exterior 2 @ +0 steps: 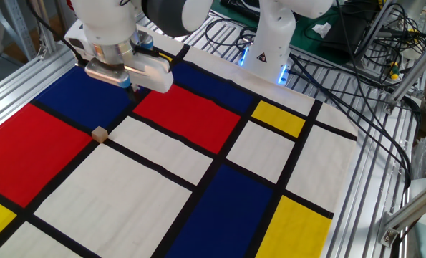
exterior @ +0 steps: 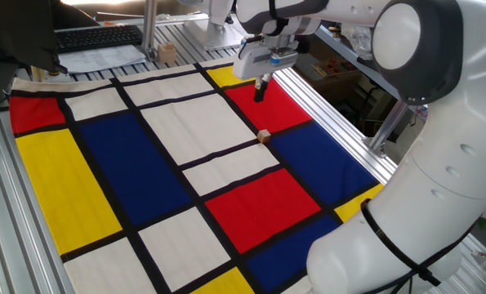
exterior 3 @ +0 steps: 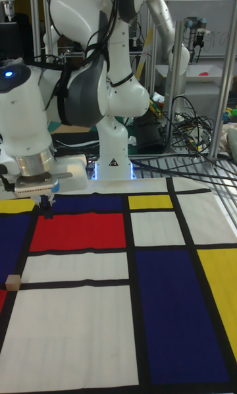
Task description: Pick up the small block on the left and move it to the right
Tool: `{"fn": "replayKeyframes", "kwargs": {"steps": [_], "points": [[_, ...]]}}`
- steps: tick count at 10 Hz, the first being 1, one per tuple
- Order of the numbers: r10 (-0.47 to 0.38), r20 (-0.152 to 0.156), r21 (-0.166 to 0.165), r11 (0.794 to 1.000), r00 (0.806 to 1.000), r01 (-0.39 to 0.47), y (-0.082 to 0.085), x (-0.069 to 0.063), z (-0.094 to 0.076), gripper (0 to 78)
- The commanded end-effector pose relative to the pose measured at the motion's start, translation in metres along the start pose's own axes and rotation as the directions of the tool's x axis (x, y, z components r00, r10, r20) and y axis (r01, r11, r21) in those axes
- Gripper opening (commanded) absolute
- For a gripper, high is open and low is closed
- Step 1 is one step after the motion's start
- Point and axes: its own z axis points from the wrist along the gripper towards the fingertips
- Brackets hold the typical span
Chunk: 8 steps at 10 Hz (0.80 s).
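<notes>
**Gripper hangs high above the cloth; the wooden cube sits free on a black seam**

The tiny light-tan wooden cube point(exterior: 264, 136) point(exterior 2: 99, 133) point(exterior 3: 12, 282) rests on the colour-block cloth point(exterior: 104, 171) point(exterior 2: 127, 186) point(exterior 3: 164, 288), a flat sheet of red, blue, yellow and white rectangles divided by black lines that covers the table; in the tall fixed view it lies close to the picture's left edge, on a black seam where a white panel meets a red one; nothing touches it. The white arm's two-finger gripper point(exterior: 260, 90) point(exterior 2: 132, 89) point(exterior 3: 46, 204) points nearly straight down, high above the cloth, on the cube's side of the robot's white base point(exterior 3: 112, 150); it stands well apart from the cube, and its dark fingertips appear clear of the cloth; the fingers look drawn close together with nothing between them, though the views are too small to say for certain whether they meet. Beyond the cloth's far corner in one fixed view, a slightly bigger pale wooden piece point(exterior: 168, 54) stands on the metal rails beside a black keyboard point(exterior: 100, 36).
</notes>
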Motion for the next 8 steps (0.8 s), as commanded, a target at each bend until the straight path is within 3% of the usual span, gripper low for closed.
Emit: {"fn": "replayKeyframes", "kwargs": {"steps": [1, 2, 3, 5, 8], "points": [[0.031, 0.014, 0.058, 0.998, 0.999, -0.032, -0.002, 0.014, 0.021, 0.0], [0.046, 0.035, 0.063, 0.997, 0.998, -0.048, 0.009, 0.019, 0.032, 0.0], [0.045, 0.034, 0.061, 0.997, 0.998, -0.047, 0.015, 0.022, 0.037, 0.0], [0.022, 0.012, 0.051, 0.998, 1.0, -0.023, 0.019, 0.022, 0.037, 0.0], [0.056, -0.003, 0.048, 0.997, 0.998, -0.056, 0.02, 0.022, 0.037, 0.0]]}}
